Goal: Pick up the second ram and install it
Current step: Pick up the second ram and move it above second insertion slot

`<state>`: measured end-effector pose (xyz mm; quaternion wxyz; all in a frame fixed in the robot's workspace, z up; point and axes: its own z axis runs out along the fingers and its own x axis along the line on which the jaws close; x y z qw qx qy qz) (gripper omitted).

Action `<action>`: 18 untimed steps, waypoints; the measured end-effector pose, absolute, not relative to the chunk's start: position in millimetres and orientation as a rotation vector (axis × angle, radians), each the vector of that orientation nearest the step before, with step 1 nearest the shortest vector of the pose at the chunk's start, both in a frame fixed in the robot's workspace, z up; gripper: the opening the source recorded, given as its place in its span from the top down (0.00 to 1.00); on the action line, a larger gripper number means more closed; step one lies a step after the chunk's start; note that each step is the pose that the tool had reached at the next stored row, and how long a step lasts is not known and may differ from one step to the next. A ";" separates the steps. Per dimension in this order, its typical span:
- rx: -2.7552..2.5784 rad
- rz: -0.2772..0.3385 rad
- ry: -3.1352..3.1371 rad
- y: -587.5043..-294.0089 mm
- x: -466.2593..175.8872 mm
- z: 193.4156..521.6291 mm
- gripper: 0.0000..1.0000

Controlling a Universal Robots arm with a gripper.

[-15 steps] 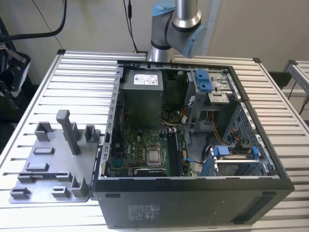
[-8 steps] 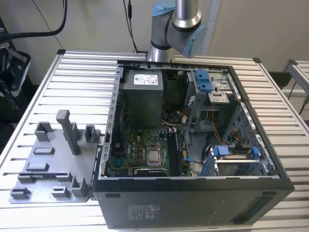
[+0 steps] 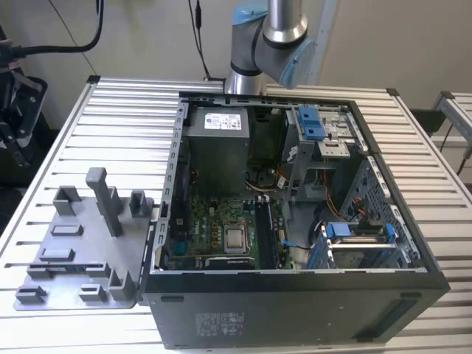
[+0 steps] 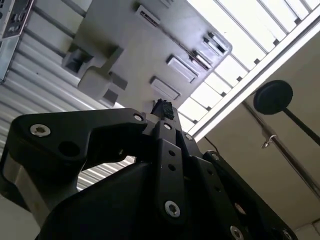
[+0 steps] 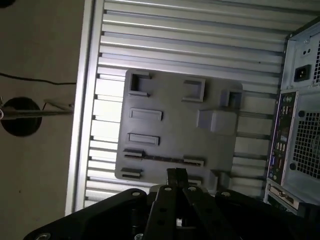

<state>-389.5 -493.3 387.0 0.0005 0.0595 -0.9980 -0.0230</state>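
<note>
My gripper (image 5: pixel 176 176) hangs high above the grey plastic fixture (image 5: pixel 170 125) and its fingertips meet with nothing seen between them; the second wrist view shows the same closed tips (image 4: pixel 162 107) over the fixture (image 4: pixel 130 45). On the fixture a thin dark strip (image 5: pixel 165 158) runs between two small holders; I cannot tell whether it is the second ram. In the exterior view the fixture (image 3: pixel 74 247) lies on the slatted table on the exterior view's left of the open computer case (image 3: pixel 295 295). Inside the case, upright dark memory slots (image 3: pixel 267 232) stand beside the processor socket (image 3: pixel 236 240).
The arm's lower joints (image 3: pixel 269 37) rise behind the case. The fixture carries a tall post (image 3: pixel 103 199) and several shorter blocks. The case's rear panel (image 5: pixel 295 125) borders the fixture. The table edge (image 5: pixel 80 125) lies beyond it, with a round black stand base (image 5: pixel 20 117) on the floor.
</note>
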 end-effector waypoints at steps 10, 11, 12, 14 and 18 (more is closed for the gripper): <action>0.351 -0.070 -3.118 -493.3 -389.5 387.1 0.89; 0.353 -0.070 -3.117 -493.3 -389.5 387.0 0.89; 0.354 -0.069 -3.117 -493.3 -389.5 387.0 0.89; 0.354 -0.069 -3.117 -493.3 -389.5 387.0 0.89; 0.357 -0.069 -3.117 -493.3 -389.5 387.0 0.89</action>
